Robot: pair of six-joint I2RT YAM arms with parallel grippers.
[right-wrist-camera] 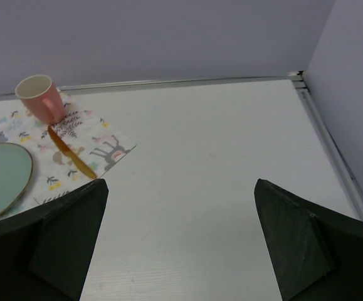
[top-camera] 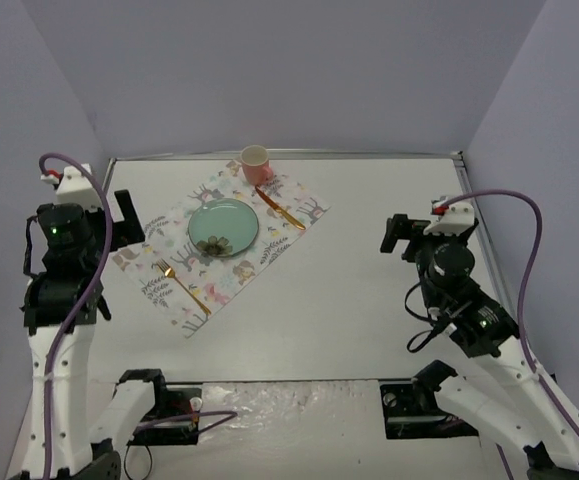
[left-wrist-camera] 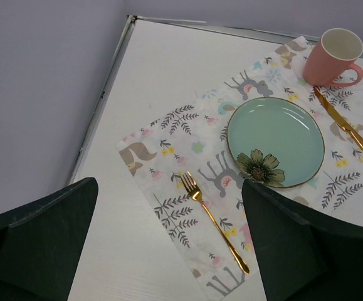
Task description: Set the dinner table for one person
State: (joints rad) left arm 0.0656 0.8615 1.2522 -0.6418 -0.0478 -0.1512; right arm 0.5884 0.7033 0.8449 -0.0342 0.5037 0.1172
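Note:
The white dinner table (top-camera: 369, 290) bears a patterned placemat (top-camera: 154, 262) lying askew at the back left. On the mat are a green plate (top-camera: 223, 228) with a flower print, a gold fork (top-camera: 182, 282) to its left, a gold knife (top-camera: 281, 210) to its right and a pink cup (top-camera: 255, 162) at the far corner. My left gripper (top-camera: 124, 215) is open and empty, raised beside the mat's left end; its wrist view shows the fork (left-wrist-camera: 214, 219) and plate (left-wrist-camera: 275, 141) below. My right gripper (top-camera: 397, 235) is open and empty, above bare table to the right of the mat.
A metal rim (top-camera: 289, 155) runs along the table's back edge, with purple walls on three sides. Both arm bases and their cables sit at the near edge. The right wrist view shows the cup (right-wrist-camera: 38, 98), the knife (right-wrist-camera: 71, 160) and bare tabletop (right-wrist-camera: 219, 157).

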